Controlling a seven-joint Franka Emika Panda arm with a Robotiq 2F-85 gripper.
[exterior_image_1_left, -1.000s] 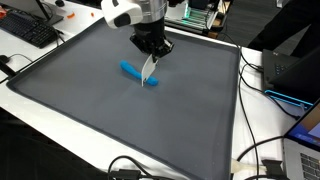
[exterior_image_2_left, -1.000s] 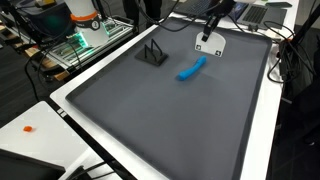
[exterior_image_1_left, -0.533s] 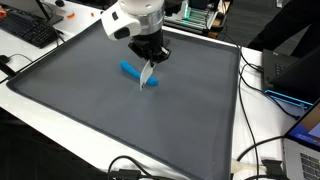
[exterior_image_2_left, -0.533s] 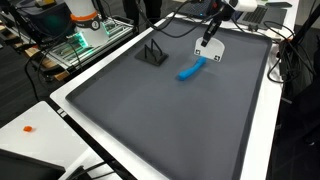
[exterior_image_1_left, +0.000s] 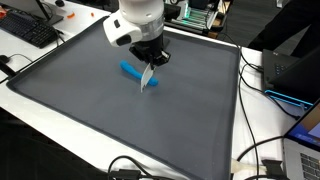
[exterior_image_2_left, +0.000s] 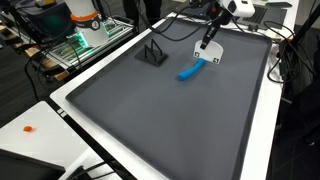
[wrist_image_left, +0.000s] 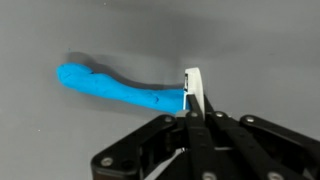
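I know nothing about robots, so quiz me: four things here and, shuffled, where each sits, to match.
1 white strip
2 blue piece
3 black wire stand
4 keyboard

A lying flat on the grey mat
B on the white table, off the mat
C pinched between the shut fingers
D standing upright on the mat

Pairs: 1-C, 2-A, 3-D, 4-B

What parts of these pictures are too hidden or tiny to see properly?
- The white piece: the wrist view shows only its thin edge, and the hand covers the rest.
- The blue thing: in an exterior view the white piece hides one end, so I cannot tell whether they touch.
- The black stand: too small in an exterior view to tell what it is.
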